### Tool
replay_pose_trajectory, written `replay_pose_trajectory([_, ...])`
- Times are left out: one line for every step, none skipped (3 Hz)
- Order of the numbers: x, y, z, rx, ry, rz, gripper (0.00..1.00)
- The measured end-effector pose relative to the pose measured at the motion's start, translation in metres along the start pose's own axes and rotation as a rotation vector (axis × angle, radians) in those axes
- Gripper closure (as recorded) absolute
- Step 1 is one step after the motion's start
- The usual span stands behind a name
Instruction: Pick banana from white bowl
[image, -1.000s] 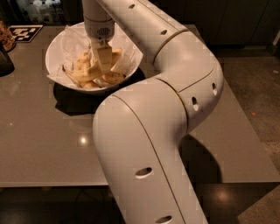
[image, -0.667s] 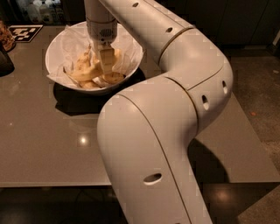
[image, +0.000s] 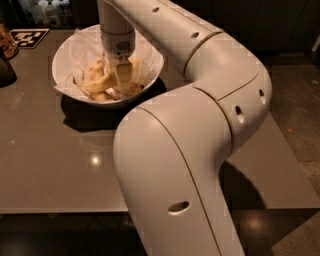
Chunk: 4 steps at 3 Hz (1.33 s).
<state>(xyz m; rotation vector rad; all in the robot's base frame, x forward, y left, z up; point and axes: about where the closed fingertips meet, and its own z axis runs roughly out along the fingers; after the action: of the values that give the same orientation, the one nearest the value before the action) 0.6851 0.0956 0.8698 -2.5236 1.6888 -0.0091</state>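
The white bowl (image: 65, 52), lined with crumpled white paper, stands at the far left of the grey table. Several pale-yellow bananas lie in it. The longest, slightly curved banana (image: 91, 86) lies across the bowl's front left, its dark tip pointing left. Shorter bananas (image: 134, 90) lie beside and behind it. My gripper (image: 121, 79) hangs straight down from the wrist into the middle of the bowl, right at the long banana's right end and among the fruit. The gripper hides part of the pile.
A black-and-white marker card (image: 27, 36) lies at the table's far left corner. A dark object (image: 5, 70) stands at the left edge. My bulky white arm (image: 200, 125) covers the table's right half. The table's front edge (image: 60, 210) is near.
The gripper stays down in the bowl among the bananas. The arm's elbow and upper links have shifted slightly to the right.
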Motion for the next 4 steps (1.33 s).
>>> replay_pose_trajectory([0.000, 0.000, -0.004, 0.000, 0.000, 0.000, 0.77])
replay_pose_trajectory([0.000, 0.000, -0.004, 0.000, 0.000, 0.000, 0.98])
replay_pose_trajectory([0.000, -0.001, -0.005, 0.000, 0.000, 0.000, 1.00])
replay_pose_trajectory([0.009, 0.012, -0.024, 0.082, -0.056, 0.016, 1.00])
